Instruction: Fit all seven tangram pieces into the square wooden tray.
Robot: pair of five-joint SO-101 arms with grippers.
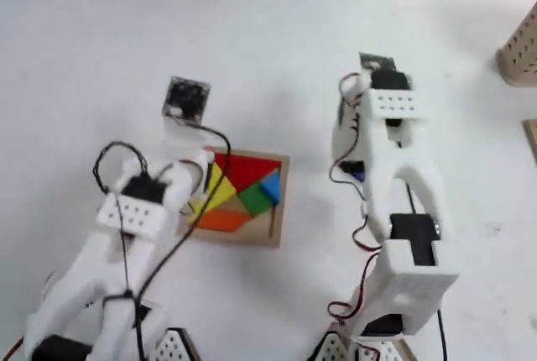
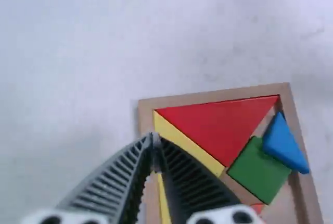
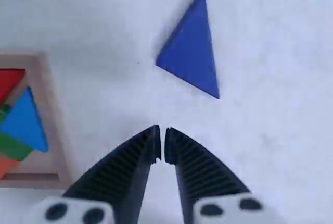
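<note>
The square wooden tray (image 1: 278,225) (image 2: 213,94) (image 3: 49,120) lies near the table's middle. It holds a red triangle (image 2: 221,125), a yellow piece (image 2: 182,145), a green square (image 2: 257,174) and an orange piece (image 1: 222,220). A light blue triangle (image 2: 283,143) (image 3: 23,122) sits askew beside the green square, by the tray's right rim. My left gripper (image 2: 155,141) (image 1: 201,189) is shut and empty over the tray's left side. A dark blue triangle (image 3: 192,52) (image 1: 358,175) lies on the table right of the tray. My right gripper (image 3: 161,136) is shut, a short way from it.
A perforated wooden block (image 1: 520,46) stands at the back right, with another wooden edge (image 1: 531,138) at the right border. Cables hang along both arms. The table's far edge runs along the top of the high view.
</note>
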